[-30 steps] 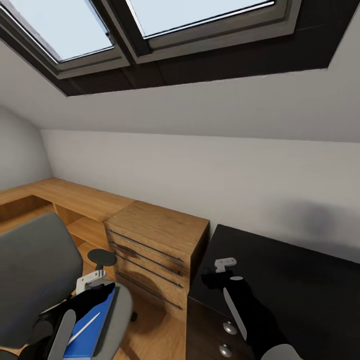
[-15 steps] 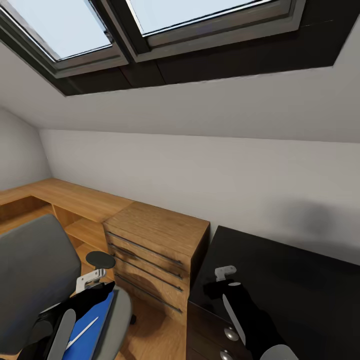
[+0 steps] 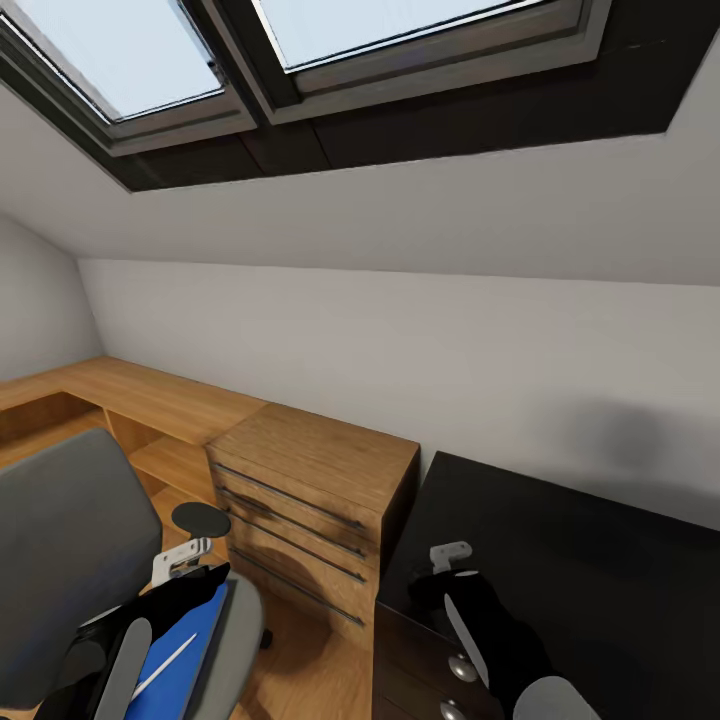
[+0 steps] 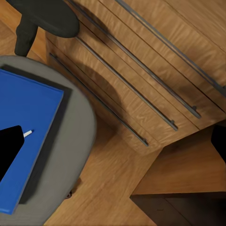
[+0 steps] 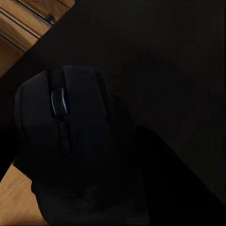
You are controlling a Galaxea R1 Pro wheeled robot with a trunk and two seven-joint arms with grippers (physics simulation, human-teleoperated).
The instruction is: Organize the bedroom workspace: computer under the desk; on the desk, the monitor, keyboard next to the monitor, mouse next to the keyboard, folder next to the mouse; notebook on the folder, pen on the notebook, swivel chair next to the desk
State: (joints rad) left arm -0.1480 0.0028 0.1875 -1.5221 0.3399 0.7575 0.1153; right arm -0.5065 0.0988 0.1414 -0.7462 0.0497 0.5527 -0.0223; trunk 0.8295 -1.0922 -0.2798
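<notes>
Since half a second ago: right gripper (image 3: 437,578) dropped slightly lower and nearer over the desk (image 3: 600,560) corner, camera steady, nothing else shifted. Landmark = desk. Right gripper just above the desk's near-left corner, over the black drawer unit (image 3: 440,660); mouse (image 5: 70,141) directly under it on the glossy top by the corner edge, scroll wheel visible in right wrist view. Can't tell jaw state there, fingers lost against black mouse and black top, contact unclear. Left of the desk, touching its side: light wooden drawer chest (image 3: 310,500). Further left of the desk: swivel chair (image 3: 70,560), well apart from it, chest in between. Folder (image 4: 26,141) flat on the chair seat, pen (image 3: 165,665) lying on the folder. Left gripper (image 3: 195,585) above the folder's far edge; one dark finger (image 4: 9,150) over the blue cover beside the pen tip. Left jaw state also can't tell.
</notes>
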